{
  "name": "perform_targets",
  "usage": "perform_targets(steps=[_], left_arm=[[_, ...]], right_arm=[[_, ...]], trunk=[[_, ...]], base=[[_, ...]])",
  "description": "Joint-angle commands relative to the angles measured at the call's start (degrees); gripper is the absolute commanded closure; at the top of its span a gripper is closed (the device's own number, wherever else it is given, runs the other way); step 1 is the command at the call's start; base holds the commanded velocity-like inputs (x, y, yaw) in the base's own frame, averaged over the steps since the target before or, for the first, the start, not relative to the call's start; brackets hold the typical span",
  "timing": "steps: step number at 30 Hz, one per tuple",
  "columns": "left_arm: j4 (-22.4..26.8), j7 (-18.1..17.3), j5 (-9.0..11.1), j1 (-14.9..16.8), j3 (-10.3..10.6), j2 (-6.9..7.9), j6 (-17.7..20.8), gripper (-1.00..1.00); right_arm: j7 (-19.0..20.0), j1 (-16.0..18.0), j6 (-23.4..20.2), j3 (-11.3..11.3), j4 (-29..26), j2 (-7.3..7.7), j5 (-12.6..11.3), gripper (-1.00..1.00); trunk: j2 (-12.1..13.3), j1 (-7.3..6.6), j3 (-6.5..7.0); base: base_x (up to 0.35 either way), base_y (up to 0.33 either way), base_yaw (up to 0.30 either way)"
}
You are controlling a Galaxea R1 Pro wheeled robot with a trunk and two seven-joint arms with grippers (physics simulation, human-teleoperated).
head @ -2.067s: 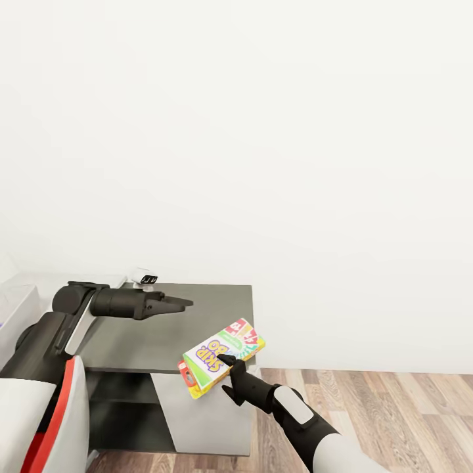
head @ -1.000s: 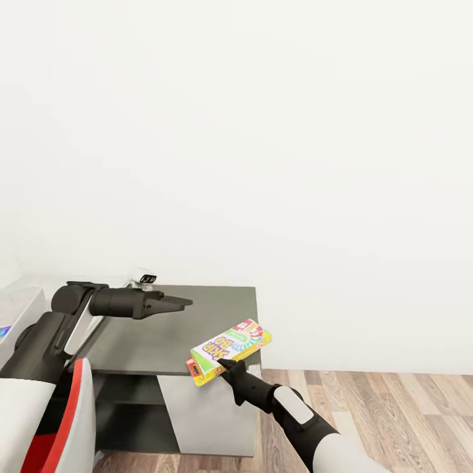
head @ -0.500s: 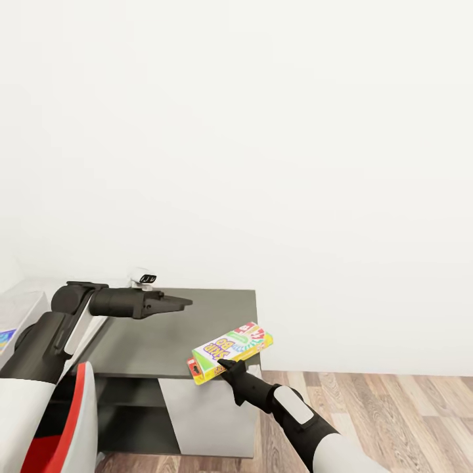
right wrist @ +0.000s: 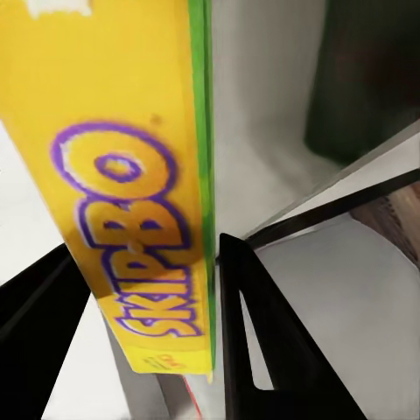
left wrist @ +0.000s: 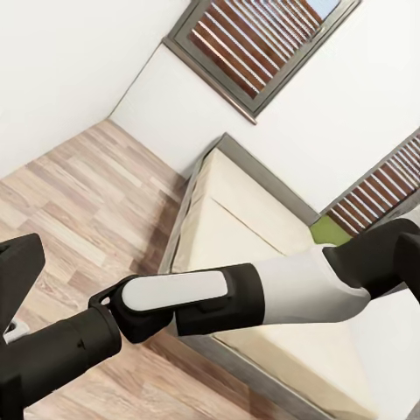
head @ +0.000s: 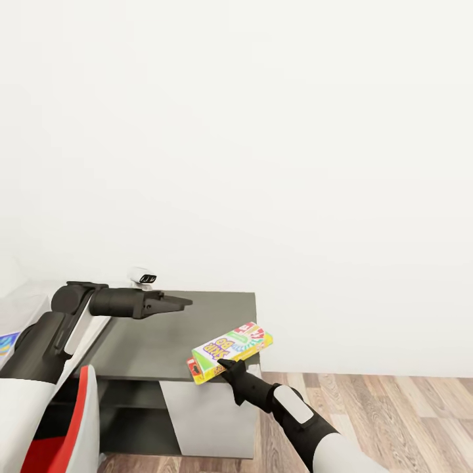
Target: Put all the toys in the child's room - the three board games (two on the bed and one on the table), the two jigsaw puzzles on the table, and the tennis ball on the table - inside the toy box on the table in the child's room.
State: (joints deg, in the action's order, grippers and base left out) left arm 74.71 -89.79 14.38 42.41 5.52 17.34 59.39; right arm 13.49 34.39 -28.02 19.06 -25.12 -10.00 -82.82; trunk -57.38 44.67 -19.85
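My right gripper (head: 225, 363) is shut on a Skip-Bo board game (head: 231, 344), a yellow and green box with purple letters. It holds the box near level at the front right corner of a dark grey table (head: 164, 335). In the right wrist view the board game (right wrist: 131, 192) stands on edge between the two black fingers (right wrist: 254, 341). My left gripper (head: 176, 303) hovers over the table's back left part, pointing right, with nothing in it. In the left wrist view one finger (left wrist: 19, 271) sits far out at the side, so the jaws stand open.
A small white camera (head: 144, 276) sits on my left wrist. A bed (left wrist: 254, 254) under slatted windows lies beside the wooden floor (head: 394, 407). A colourful flat thing (head: 6, 343) shows at the head view's left edge.
The right gripper has lifted the board game a little, moved it right and tipped it flatter. The view has drifted slightly, so the camera moved. The left arm kept its pose.
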Motion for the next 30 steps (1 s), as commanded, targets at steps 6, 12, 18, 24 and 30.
perform_targets(steps=[6, 12, 18, 24, 30], left_arm=[[0.0, -0.2, 0.0, 0.0, 0.1, 0.06, 0.6, -1.00], [0.0, -0.2, 0.0, 0.0, 0.1, 0.06, 0.6, -1.00], [0.0, -0.2, 0.0, 0.0, 0.1, 0.06, 0.6, -1.00], [0.0, -0.2, 0.0, 0.0, 0.1, 0.06, 0.6, -1.00], [0.0, -0.2, 0.0, 0.0, 0.1, 0.06, 0.6, -1.00]], right_arm=[[0.0, 0.1, -1.2, 3.8, -3.9, 0.00, 0.0, 1.00], [0.0, 0.3, -4.4, 8.6, -7.4, 0.00, 0.1, 1.00], [0.3, 0.3, -4.6, 7.2, -7.3, 0.16, -0.5, 1.00], [0.5, 0.3, -4.3, 5.9, -7.3, 1.22, -0.2, 1.00], [0.6, 0.1, -4.0, 5.7, -7.4, 1.59, -0.1, 1.00]], trunk=[[2.4, -1.32, 1.01], [4.8, -2.64, 2.09], [7.2, -3.95, 3.17], [9.6, -5.27, 4.24], [12.0, -6.59, 5.32]], base=[[0.000, 0.000, 0.000], [0.000, 0.000, 0.000], [0.000, 0.000, 0.000], [0.000, 0.000, 0.000], [0.000, 0.000, 0.000]])
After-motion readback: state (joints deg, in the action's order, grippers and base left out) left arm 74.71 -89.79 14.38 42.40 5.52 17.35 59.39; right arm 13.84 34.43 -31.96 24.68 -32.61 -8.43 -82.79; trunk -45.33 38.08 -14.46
